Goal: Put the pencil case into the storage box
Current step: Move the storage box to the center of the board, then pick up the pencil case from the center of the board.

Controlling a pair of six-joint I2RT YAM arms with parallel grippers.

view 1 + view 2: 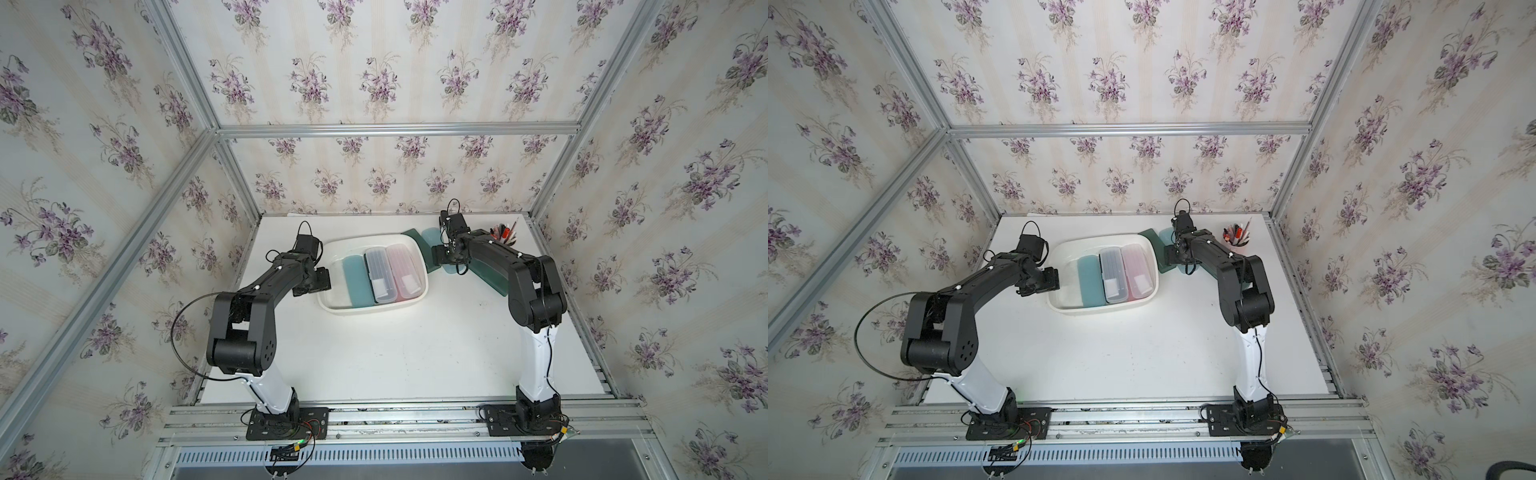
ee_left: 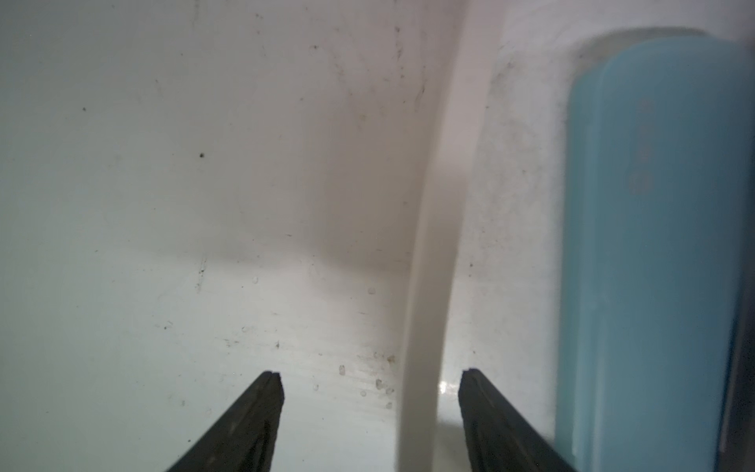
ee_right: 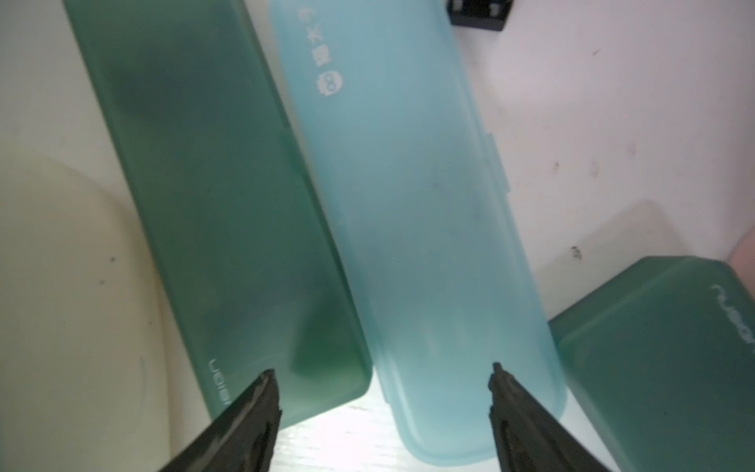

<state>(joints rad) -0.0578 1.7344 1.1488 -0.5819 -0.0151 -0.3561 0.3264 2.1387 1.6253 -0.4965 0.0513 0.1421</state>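
Right jaws are spread, holding nothing; the blue case (image 3: 408, 229) lies on the surface (image 1: 395, 353) under them, near the box (image 1: 334, 286). Left jaws are spread over its rim.

Toward the back of the table (image 1: 395, 353): storage box (image 1: 376, 308), with left case (image 1: 356, 282), middle case (image 1: 380, 274) and right case (image 1: 403, 272) side by side in it. Just right of the box: fourth case (image 1: 415, 237), fifth case (image 1: 430, 239) beside it, sixth case (image 1: 496, 284) farther right. Behind the sixth: pen cup (image 1: 1237, 247).

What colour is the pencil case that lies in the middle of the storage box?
Grey: the middle pencil case shows best in a top view.
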